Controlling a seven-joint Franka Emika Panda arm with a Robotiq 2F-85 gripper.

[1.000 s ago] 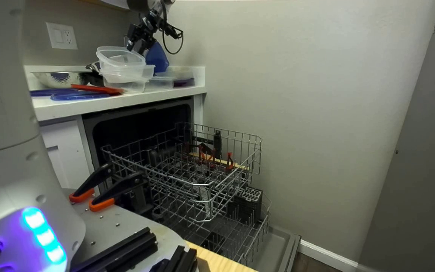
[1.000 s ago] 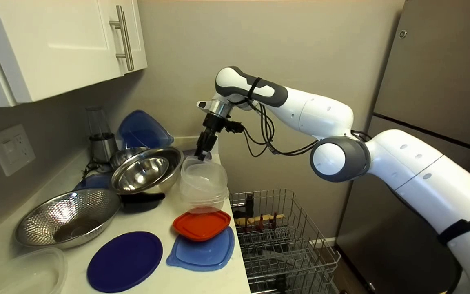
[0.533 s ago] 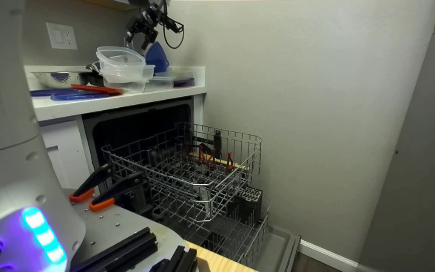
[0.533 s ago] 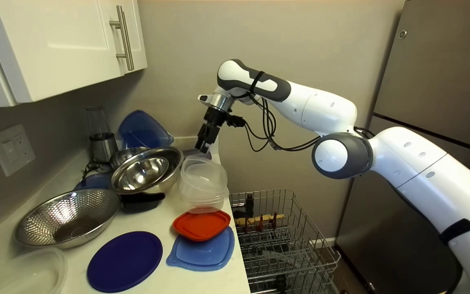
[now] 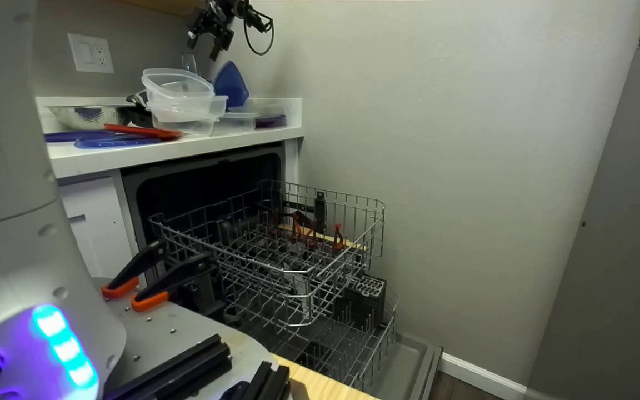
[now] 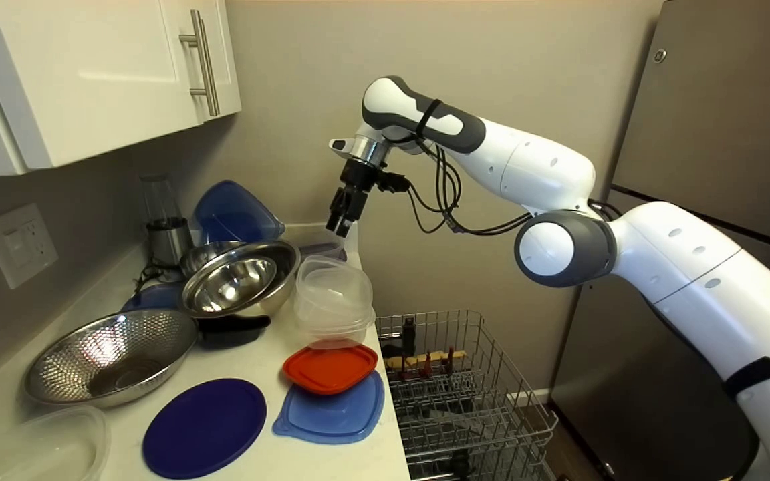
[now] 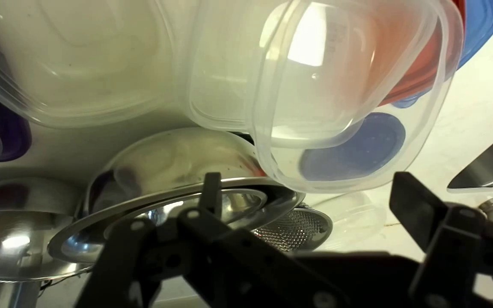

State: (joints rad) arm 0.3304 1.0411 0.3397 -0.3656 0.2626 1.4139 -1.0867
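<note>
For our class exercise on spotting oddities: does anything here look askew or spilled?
Yes: the top clear container sits tilted on the stack below instead of level. The nested metal bowls also lean rather than standing flat. No spill shows.

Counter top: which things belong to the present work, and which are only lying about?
Likely in the work:
open, empty tool
stacked clear containers, close below it

Apparently lying about:
red lid
light blue lid
dark blue lid
perforated steel bowl
nested steel bowls
</note>
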